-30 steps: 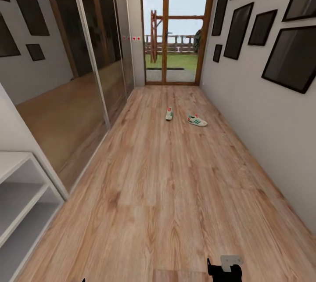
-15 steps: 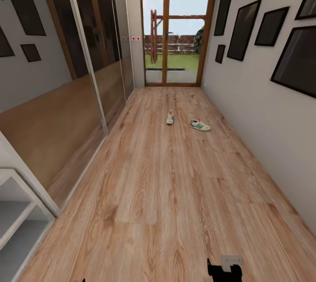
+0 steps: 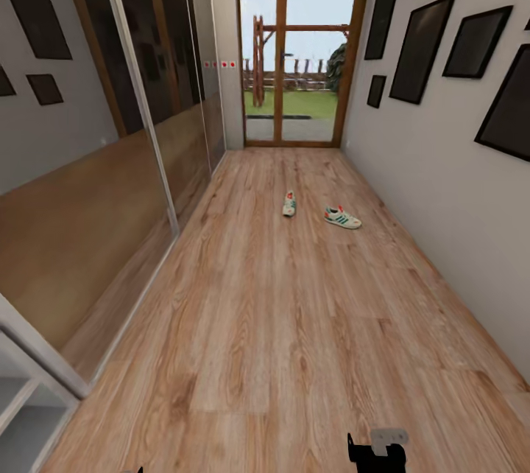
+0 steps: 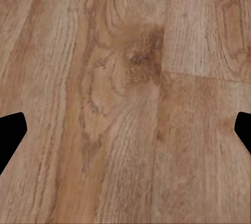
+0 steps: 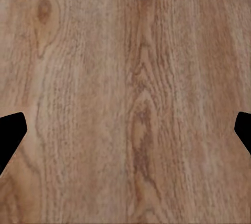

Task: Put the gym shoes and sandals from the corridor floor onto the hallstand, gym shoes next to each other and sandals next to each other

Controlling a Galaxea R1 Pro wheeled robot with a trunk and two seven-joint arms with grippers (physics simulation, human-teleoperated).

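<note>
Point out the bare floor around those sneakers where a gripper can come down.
Bare corridor floor runs from the robot up to both gym shoes. The left gym shoe and right gym shoe lie apart, bare planks between. Tighter beyond the right shoe, toward the picture wall.

We are seeing two gym shoes lying side by side, apart, far ahead on the corridor floor; the hallstand is standing near left.
</note>
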